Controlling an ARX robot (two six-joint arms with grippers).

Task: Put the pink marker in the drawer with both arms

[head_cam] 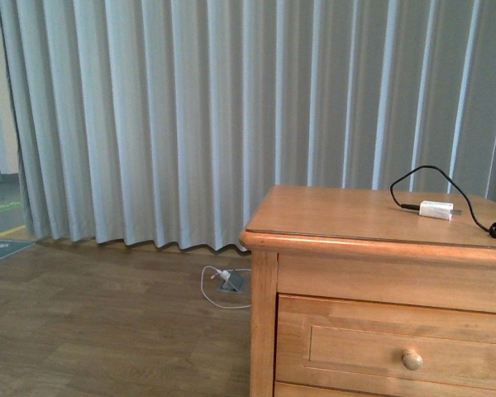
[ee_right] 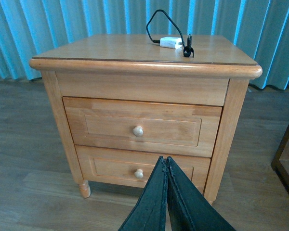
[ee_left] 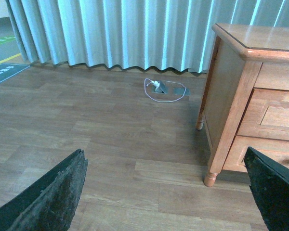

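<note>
The honey-coloured wooden cabinet (ee_right: 144,91) stands on the wood floor. Its top drawer (ee_right: 142,126) is closed, with one round pale knob (ee_right: 137,131); it also shows in the front view (head_cam: 397,343). The pink marker is not in view. My right gripper (ee_right: 165,161) is shut and empty, in front of the cabinet, low before the lower drawer (ee_right: 135,168). My left gripper (ee_left: 166,166) is open and empty, over bare floor to the left of the cabinet (ee_left: 245,96). Neither arm shows in the front view.
A white charger block (head_cam: 436,209) with a black cable (head_cam: 446,178) lies on the cabinet top. A white cord and floor socket (ee_left: 161,88) lie by the pale curtain (head_cam: 231,116). A dark frame (ee_right: 286,159) stands right of the cabinet.
</note>
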